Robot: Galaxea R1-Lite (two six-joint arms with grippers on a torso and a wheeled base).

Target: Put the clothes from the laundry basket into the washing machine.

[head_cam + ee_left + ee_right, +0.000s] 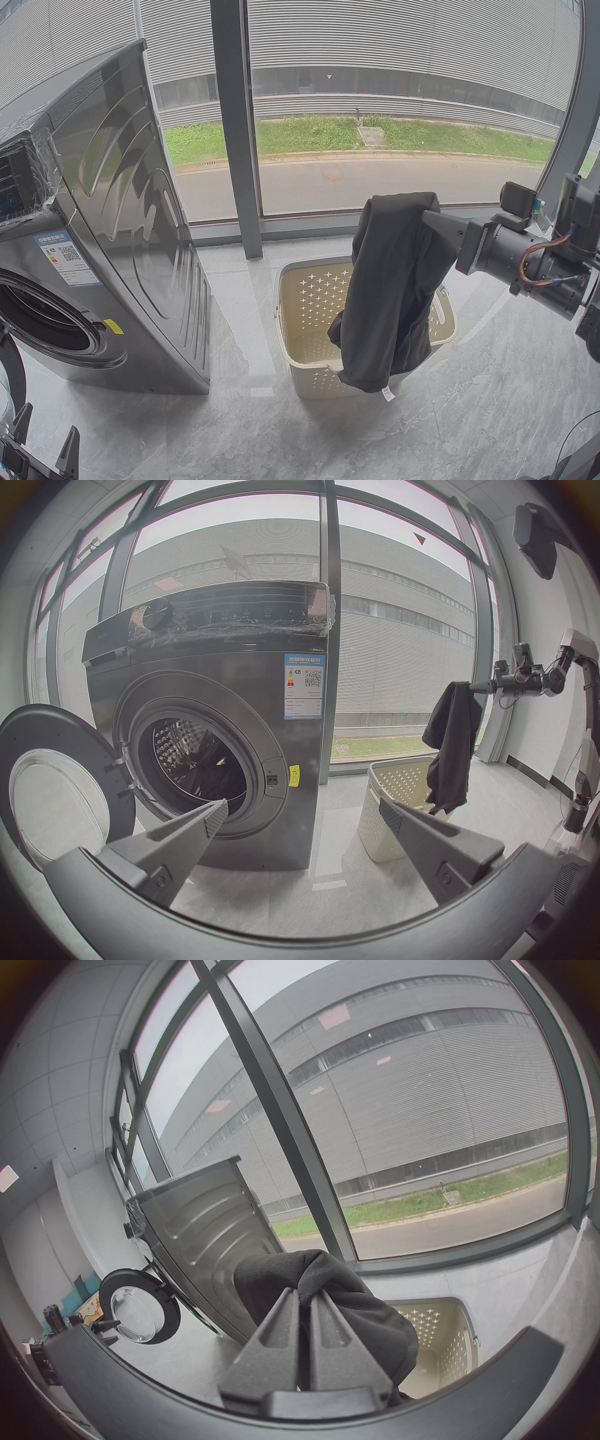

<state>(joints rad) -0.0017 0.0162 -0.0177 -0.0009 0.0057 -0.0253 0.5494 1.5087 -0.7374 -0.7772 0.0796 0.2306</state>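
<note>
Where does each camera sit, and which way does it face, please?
Head: up top, looking down at washer, basket, floor; right tool holds a garment.
Left wrist: low, facing the washer's open door; left tool open in front.
Right wrist: raised, facing washer side and window; right tool shut on garment.
Shared: all show washer, basket, garment.

Limp dark garment hangs over cream laundry basket; grey washing machine at left, door open.

One washing machine, one laundry basket, one dark garment, and two grippers: one left gripper, one right gripper.
</note>
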